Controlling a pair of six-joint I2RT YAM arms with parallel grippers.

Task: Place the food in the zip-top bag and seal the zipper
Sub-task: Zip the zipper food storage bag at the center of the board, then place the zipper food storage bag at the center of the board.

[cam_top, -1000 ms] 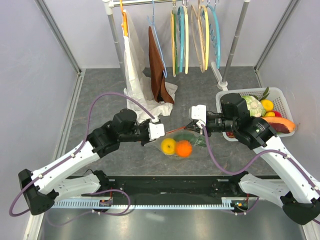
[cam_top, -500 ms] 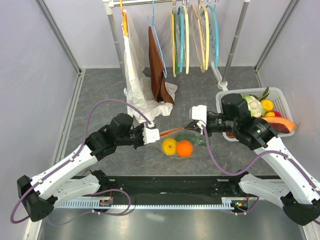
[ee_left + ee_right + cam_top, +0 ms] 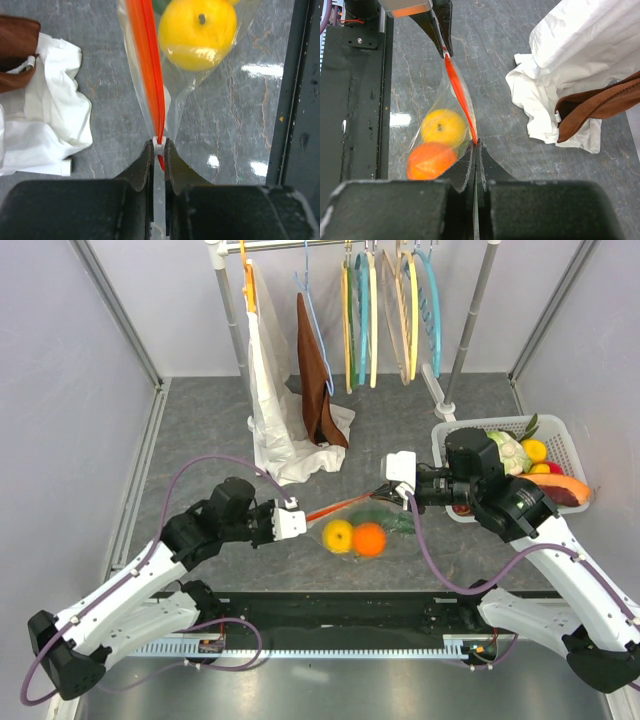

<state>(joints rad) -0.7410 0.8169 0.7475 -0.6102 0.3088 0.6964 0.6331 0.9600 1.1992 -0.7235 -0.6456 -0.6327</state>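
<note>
The clear zip-top bag (image 3: 385, 540) hangs over the grey table between both grippers. Inside it are the yellow fruit (image 3: 338, 534), the round orange (image 3: 369, 538) and the dark green cucumber (image 3: 385, 512). The orange-red zipper (image 3: 338, 506) is stretched taut between the grippers. My left gripper (image 3: 301, 519) is shut on the white slider (image 3: 158, 143) at the zipper's left end (image 3: 147, 60). My right gripper (image 3: 384, 490) is shut on the zipper's right end (image 3: 461, 100). The yellow fruit (image 3: 442, 127) and orange (image 3: 430, 160) show through the plastic in the right wrist view.
A white cloth garment (image 3: 275, 420) and a brown cloth (image 3: 315, 380) hang from a rack at the back with several coloured hangers (image 3: 385, 310). A white slatted basket (image 3: 562, 440) with other toy food stands at the right. A black rail (image 3: 340, 608) runs along the near edge.
My left gripper has slid left along the zipper, away from the right gripper, and the strip now shows longer between them. The right gripper has held still.
</note>
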